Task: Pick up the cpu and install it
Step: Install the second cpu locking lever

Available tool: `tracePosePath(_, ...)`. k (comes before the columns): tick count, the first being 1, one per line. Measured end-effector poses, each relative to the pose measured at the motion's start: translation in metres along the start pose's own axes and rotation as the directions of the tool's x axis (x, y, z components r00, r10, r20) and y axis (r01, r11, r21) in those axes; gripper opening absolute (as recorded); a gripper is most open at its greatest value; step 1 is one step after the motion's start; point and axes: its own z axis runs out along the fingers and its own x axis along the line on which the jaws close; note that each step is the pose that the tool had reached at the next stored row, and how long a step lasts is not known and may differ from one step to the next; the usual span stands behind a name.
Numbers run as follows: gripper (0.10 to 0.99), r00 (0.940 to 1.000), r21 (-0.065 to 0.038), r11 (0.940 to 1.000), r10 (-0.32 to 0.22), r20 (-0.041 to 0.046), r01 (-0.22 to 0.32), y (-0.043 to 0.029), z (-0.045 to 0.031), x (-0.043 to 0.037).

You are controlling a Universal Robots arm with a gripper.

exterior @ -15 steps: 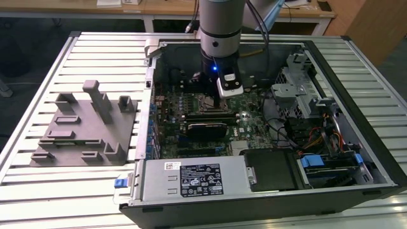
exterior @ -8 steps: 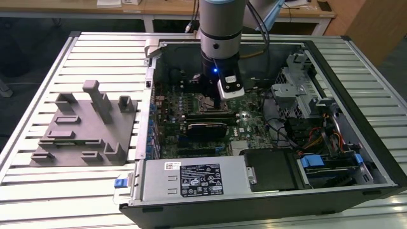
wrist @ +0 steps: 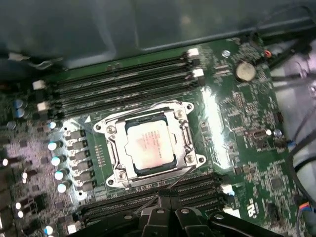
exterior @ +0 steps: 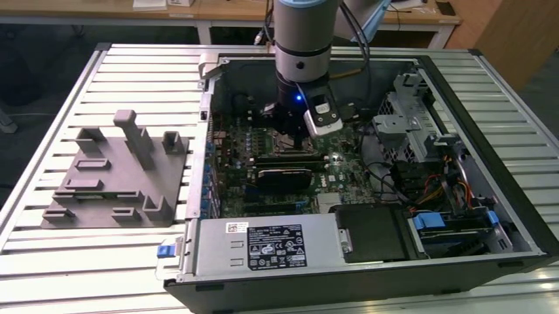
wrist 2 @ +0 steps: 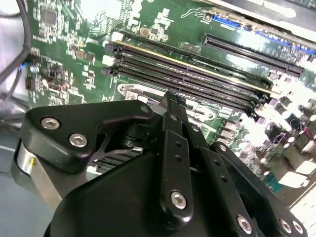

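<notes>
in the first wrist view the cpu [wrist: 150, 144] lies flat inside the square metal-framed socket [wrist: 148, 145] on the green motherboard [wrist: 237, 123], its silver top facing up, with rows of memory slots [wrist: 118, 86] on either side of the socket; the black gripper [wrist: 165, 205] sits just beside the socket's near edge, apart from the chip and holding nothing, and its fingers [wrist: 163, 200] appear drawn close together, though how far they stand apart cannot be told for sure

in the second wrist view the gripper's black linkage [wrist 2: 173, 163] hangs close above the board, near more long dark slots [wrist 2: 197, 74]

in the exterior view, from that view's left to its right: a grey moulded fixture [exterior: 114, 170] rests on the slatted metal table [exterior: 52, 261], then comes the open computer case [exterior: 349, 275] with the arm [exterior: 302, 39] reaching down into it over the motherboard, then a power supply [exterior: 262, 245] along the near wall, a drive cage [exterior: 415, 124] and bundled cables [exterior: 441, 190] at the right; wooden benches [exterior: 218, 13] stand behind the table
</notes>
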Motion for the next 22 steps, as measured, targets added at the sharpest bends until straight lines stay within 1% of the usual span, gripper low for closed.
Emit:
tracePosePath(8,0.106,1.0,-0.001,1.0,-0.008,-0.0004,0.008,-0.0019,0.0002,0.0086)
tracePosePath(14,0.106,1.0,-0.001,1.0,-0.008,-0.0005,0.008,-0.002,0.0003,0.0088)
tracePosePath(15,0.106,1.0,-0.003,1.0,-0.008,-0.001,0.008,-0.0023,0.0005,0.0088)
tracePosePath(19,0.106,0.9999,-0.033,0.9994,-0.007,-0.0109,0.007,-0.0041,0.002,0.0085)
tracePosePath(21,0.106,0.9999,-0.046,0.9989,-0.007,-0.0155,0.006,-0.0054,0.0029,0.0083)
tracePosePath(22,0.106,0.9998,-0.055,0.9985,-0.008,-0.0177,0.007,-0.0069,0.0041,0.0083)
